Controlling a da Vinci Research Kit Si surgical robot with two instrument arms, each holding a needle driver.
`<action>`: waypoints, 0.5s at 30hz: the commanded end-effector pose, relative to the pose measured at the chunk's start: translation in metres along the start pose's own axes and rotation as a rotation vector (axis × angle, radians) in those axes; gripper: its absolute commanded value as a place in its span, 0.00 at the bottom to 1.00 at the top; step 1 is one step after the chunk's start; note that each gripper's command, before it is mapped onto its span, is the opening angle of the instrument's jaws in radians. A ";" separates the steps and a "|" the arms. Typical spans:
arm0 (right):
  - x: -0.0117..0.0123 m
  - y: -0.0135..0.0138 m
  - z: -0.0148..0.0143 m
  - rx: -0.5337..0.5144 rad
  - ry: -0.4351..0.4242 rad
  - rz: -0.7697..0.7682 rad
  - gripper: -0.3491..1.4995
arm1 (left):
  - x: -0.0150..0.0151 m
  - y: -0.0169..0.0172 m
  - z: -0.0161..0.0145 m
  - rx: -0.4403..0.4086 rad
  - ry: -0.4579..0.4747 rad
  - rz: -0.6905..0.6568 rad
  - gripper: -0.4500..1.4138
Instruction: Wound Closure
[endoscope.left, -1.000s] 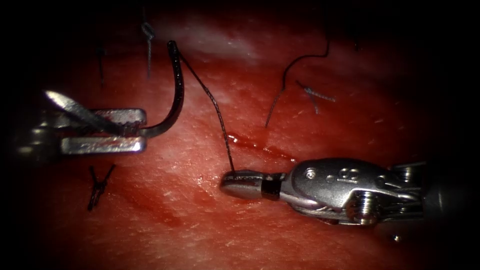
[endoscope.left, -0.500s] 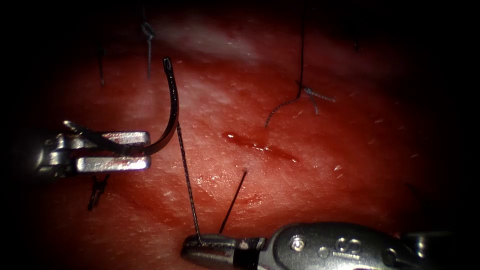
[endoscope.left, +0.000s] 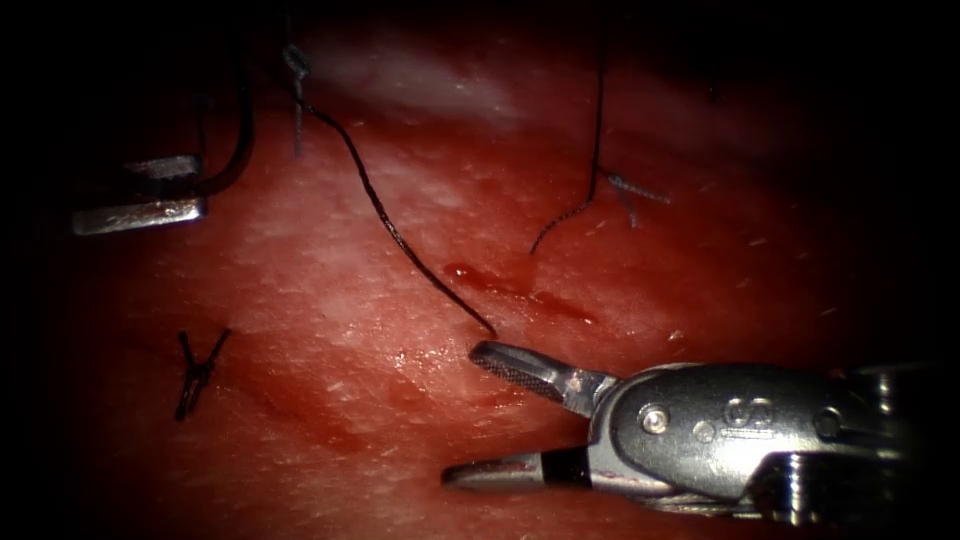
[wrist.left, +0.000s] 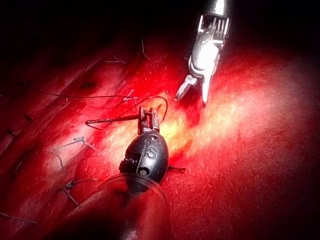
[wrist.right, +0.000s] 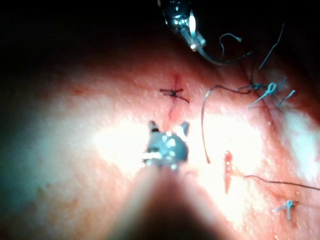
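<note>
Here, the jaws of the right tool (endoscope.left: 475, 415) are spread wide apart and nothing is held between them; the upper jaw tip lies just beside the free end of the thread (endoscope.left: 385, 215). Left of the cut (endoscope.left: 520, 292), the left tool (endoscope.left: 170, 190) is clamped on the needle (endoscope.left: 238, 140) partway along its curve, the needle being held clear of the tissue (endoscope.left: 330, 420). The thread is laid across the tissue from the needle toward the cut.
</note>
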 end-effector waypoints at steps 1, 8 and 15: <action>-0.0013 0.0005 0.0004 -0.018 -0.008 0.002 0.95 | -0.0004 0.0003 0.0006 0.009 -0.005 -0.001 0.00; -0.0041 0.0022 -0.0004 -0.074 -0.026 0.002 0.94 | -0.0003 0.0003 0.0008 0.014 -0.004 -0.003 0.00; -0.0054 0.0038 0.0011 -0.112 -0.020 0.008 0.91 | -0.0004 0.0008 0.0014 0.003 0.007 -0.001 0.00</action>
